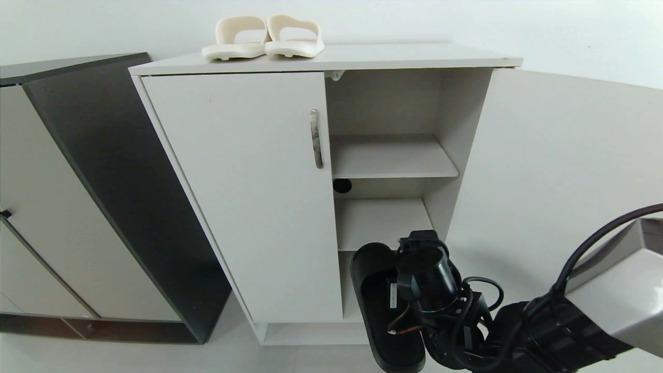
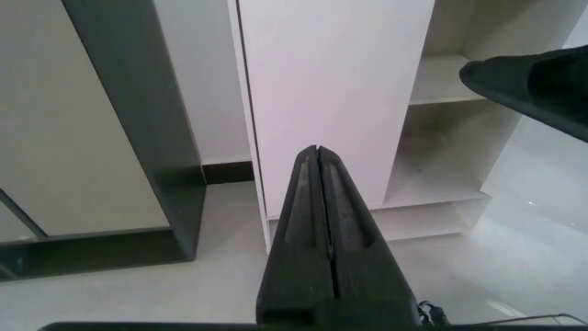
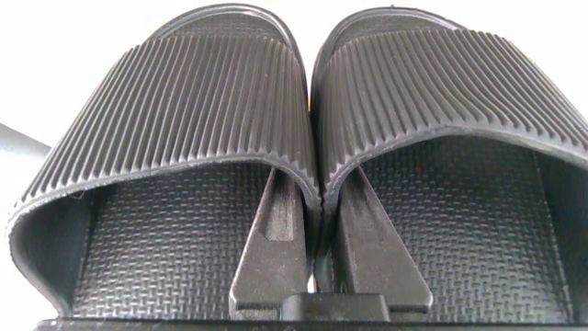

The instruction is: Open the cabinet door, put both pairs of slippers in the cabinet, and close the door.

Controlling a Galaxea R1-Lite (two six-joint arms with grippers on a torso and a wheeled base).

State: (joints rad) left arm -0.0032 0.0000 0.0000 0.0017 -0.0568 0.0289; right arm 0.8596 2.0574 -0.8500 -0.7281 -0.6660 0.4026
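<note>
Cabinet [image 1: 414, 54] right bay open, upper shelves [image 1: 393, 158] reachable frontally; shut left door [image 1: 243, 191] blocks left half; black slippers [image 1: 378, 300] crowd bottom opening.

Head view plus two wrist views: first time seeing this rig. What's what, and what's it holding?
It is a wheeled robot with two arms, each ending in jaws. The head view comes from a camera on its head, looking down at a white cabinet: its left door is shut and the right half is open onto shelves. A pair of cream slippers sits on top.

The other two views come from cameras on the wrists, each looking along that arm's jaws. The right jaws are shut on a pair of black slippers, one finger inside each, pinching the touching strap walls together. The head view shows that pair held low in front of the open half. The left jaws are shut on nothing and face the shut door.
</note>
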